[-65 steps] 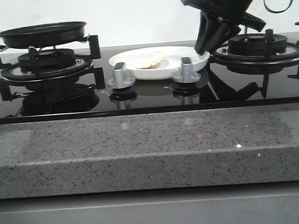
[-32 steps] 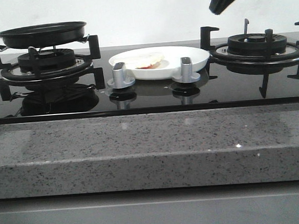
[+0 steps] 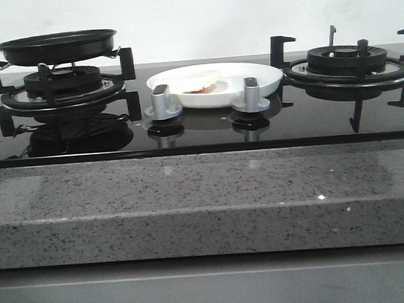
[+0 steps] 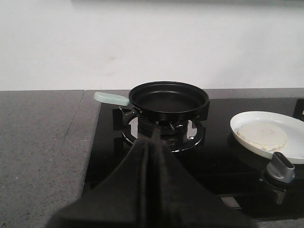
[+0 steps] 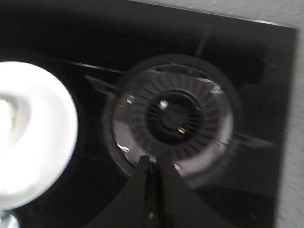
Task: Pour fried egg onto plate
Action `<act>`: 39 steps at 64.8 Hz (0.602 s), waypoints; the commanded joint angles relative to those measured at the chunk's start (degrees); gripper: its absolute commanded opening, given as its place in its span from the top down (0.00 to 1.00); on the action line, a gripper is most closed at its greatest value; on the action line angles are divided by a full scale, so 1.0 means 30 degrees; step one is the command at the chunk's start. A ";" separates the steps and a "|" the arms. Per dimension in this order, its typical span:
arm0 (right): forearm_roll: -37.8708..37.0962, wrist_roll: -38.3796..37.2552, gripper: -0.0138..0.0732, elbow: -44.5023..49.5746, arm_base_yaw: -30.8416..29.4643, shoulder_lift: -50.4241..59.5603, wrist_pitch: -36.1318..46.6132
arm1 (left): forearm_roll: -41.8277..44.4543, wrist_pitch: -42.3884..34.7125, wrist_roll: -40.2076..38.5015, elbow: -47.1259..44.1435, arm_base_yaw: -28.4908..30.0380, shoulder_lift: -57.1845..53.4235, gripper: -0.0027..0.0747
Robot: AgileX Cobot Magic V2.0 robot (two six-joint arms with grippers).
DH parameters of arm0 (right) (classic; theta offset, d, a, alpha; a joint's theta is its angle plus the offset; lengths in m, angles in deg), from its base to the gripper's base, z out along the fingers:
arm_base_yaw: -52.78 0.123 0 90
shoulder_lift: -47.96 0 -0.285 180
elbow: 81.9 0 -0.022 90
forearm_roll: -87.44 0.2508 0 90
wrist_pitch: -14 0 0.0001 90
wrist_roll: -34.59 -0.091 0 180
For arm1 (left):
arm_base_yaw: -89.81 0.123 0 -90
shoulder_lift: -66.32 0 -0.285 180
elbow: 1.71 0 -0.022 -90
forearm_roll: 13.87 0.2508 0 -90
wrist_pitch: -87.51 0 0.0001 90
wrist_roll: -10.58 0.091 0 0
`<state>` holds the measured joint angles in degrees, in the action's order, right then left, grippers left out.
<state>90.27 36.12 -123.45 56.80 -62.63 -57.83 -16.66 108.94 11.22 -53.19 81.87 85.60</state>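
Observation:
The fried egg lies on the white plate, which sits on the glass hob between the two burners. In the left wrist view the fried egg shows its pale side on the plate. The black frying pan stands empty on the left burner. My left gripper is shut and empty, well back from the pan. High over the right burner, my right gripper is shut and empty, with the plate off to one side. Neither gripper appears in the front view.
The pan has a pale green handle pointing away from the plate. Two silver knobs stand in front of the plate. The right burner grate is bare. A grey speckled counter edge runs along the front.
My right arm has risen from beside the plate and the right burner and left the front view. The pan, plate and egg have not moved.

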 commanded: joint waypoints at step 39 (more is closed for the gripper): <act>-0.1677 -0.0861 0.91 1.5549 -0.0014 1.2409 0.5056 | -0.0188 -0.1607 -0.0214 0.0542 -0.0149 0.0179 0.99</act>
<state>86.21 33.58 -80.76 56.80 -31.09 -51.11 -16.66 108.94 11.22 -53.19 81.87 85.60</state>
